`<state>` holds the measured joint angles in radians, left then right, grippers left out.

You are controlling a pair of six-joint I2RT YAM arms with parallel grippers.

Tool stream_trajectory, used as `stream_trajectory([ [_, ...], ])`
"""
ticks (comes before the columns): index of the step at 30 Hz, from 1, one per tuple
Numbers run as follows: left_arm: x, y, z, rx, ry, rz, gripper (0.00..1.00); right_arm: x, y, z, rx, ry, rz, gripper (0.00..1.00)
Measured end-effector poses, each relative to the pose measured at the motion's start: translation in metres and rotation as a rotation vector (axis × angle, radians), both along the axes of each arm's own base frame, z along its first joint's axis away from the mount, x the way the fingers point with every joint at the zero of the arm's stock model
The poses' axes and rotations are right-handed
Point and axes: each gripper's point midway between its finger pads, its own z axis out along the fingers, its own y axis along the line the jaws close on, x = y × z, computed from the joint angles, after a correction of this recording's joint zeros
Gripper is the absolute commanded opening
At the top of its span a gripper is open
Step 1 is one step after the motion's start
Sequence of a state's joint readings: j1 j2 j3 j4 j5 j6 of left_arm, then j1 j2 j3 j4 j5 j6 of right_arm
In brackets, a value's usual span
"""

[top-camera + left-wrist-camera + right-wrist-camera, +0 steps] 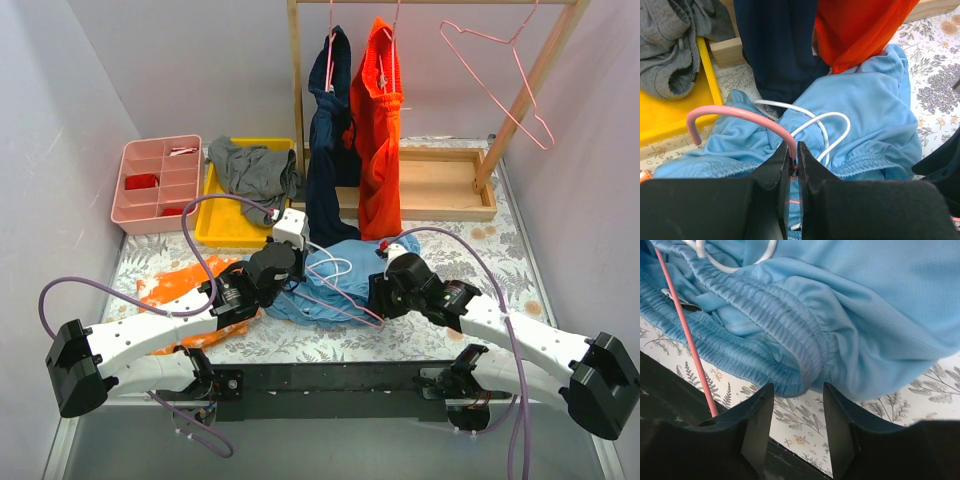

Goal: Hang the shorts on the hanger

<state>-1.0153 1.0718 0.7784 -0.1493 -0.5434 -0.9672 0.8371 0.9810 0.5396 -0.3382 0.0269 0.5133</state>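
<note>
The shorts (pixel 345 278) lie crumpled at mid-table (pixel 500 265), waistband toward the arms and white drawstring (pixel 826 125) looped on top. The hanger (pixel 740 113) lies against their near side, and its wire appears to run in under the waistband. The left gripper (pixel 794 150) is clamped on the hanger's wire just below the hook, over the waistband. The right gripper (pixel 798 392) has its fingers apart, with the waistband's edge just beyond the gap.

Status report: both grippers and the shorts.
Left gripper shut on the hanger. Right gripper open, at the shorts. Hung navy shorts close behind.
</note>
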Motion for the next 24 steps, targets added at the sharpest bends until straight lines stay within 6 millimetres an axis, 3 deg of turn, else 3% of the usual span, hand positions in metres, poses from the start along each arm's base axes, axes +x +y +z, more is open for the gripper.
stream_trajectory([
  [1,0.0,0.0,0.0,0.001,0.0,-0.001,0.0,0.0,0.003,-0.001,0.009,0.006,0.008,0.51],
  [3,0.0,0.0,0.0,0.002,-0.002,0.001,0.0,0.0,0.008,-0.005,0.023,0.015,0.018,0.34],
  [4,0.0,0.0,0.0,0.002,-0.003,0.003,0.0,0.0,0.009,-0.007,0.021,0.019,0.02,0.18],
  [7,0.002,0.003,0.002,0.002,-0.011,0.021,0.0,0.001,0.007,-0.013,0.005,0.027,0.002,0.03],
  [11,0.008,0.007,0.009,-0.014,-0.04,0.068,0.0,0.007,-0.002,-0.009,-0.012,-0.006,-0.049,0.01],
  [17,0.019,0.013,0.022,-0.049,-0.108,0.14,0.0,0.013,-0.022,0.014,-0.013,-0.077,-0.122,0.01],
  [24,0.029,0.016,0.021,-0.036,-0.155,0.199,0.0,0.009,-0.033,0.032,-0.018,-0.091,-0.141,0.01],
])
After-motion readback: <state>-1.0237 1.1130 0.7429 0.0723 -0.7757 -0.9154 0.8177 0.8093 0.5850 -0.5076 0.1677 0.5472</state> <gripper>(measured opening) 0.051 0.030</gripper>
